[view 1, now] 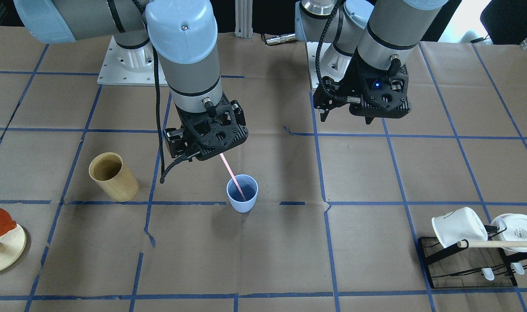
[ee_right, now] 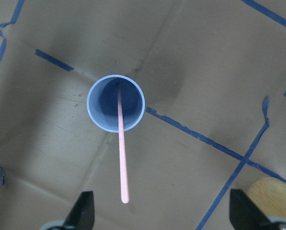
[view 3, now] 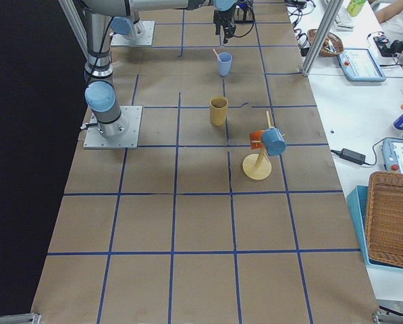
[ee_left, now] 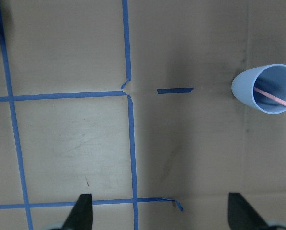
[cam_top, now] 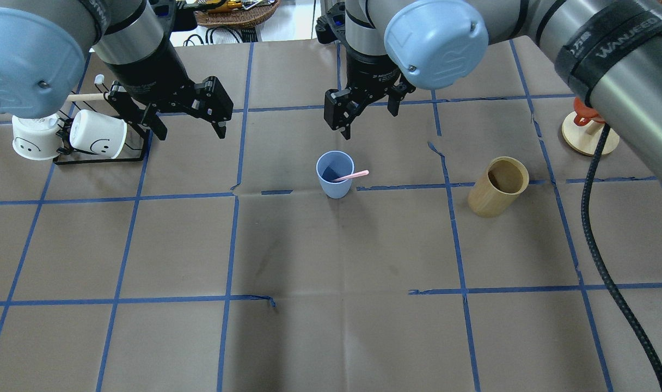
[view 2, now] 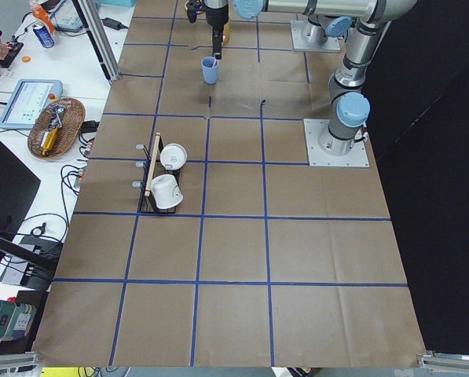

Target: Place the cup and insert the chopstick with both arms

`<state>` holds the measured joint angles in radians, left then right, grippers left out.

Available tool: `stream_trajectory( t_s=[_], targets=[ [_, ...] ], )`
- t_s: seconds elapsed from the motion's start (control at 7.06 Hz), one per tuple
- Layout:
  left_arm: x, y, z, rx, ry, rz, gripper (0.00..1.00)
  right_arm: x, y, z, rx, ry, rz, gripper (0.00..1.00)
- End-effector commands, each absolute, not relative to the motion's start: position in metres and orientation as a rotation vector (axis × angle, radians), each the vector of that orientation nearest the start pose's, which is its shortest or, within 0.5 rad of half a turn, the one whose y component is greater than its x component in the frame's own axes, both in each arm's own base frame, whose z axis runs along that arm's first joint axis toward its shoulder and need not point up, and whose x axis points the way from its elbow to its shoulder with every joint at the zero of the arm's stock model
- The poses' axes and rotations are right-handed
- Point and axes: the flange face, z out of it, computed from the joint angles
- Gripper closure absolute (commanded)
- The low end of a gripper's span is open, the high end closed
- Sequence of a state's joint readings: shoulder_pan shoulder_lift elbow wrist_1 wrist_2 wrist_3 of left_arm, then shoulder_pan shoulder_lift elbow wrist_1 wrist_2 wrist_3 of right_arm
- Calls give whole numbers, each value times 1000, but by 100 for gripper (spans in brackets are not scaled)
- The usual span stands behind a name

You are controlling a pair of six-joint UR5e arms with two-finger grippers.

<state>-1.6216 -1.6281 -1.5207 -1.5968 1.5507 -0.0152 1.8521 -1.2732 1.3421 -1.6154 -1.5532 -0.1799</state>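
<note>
The paper-covered table (cam_top: pixel 336 326), gridded with blue tape, fills the overhead view. The right arm (cam_top: pixel 592 49) reaches in from the upper right, and the right gripper (cam_top: pixel 366 117) hangs above centre with its fingers spread and nothing between them. The left arm (cam_top: pixel 129 54) enters at the upper left. The left gripper (cam_top: pixel 189 124) is likewise spread wide and empty, just beside a black wire rack (cam_top: pixel 99 161) carrying two white smiley cups (cam_top: pixel 97 140).

A bamboo cup (cam_top: pixel 497 188) stands right of centre. The blue cup (cam_top: pixel 335 182) stands upright at the centre of the frame, below the right gripper. The pink chopstick (cam_top: pixel 353 176) sits in it, its lower end inside and its upper end leaning over the rim toward the right of the frame, free of both grippers.
</note>
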Motion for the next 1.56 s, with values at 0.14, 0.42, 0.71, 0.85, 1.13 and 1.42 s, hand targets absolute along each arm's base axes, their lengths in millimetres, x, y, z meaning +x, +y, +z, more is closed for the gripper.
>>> stream_trajectory(
  t_s=[0.14, 0.42, 0.71, 0.85, 1.13, 1.42],
  targets=[
    [-161, -505, 482, 55, 3158, 52, 0, 209, -537, 463, -397, 3112, -5, 1],
    [-161, -505, 482, 53, 3160, 52, 0, 146, -498, 477, -201, 3136, -53, 0],
    [-160, -505, 483, 60, 3158, 47, 0, 138, -482, 489, -25, 3140, -89, 0],
    [-161, -506, 483, 60, 3158, 47, 0, 139, -481, 488, 47, 3137, -87, 0],
    [-160, -506, 481, 55, 3158, 52, 0, 139, -479, 490, 82, 3137, -87, 0],
    [-160, -506, 482, 53, 3158, 49, 0, 139, -476, 489, 75, 3142, -61, 0]
  ],
)
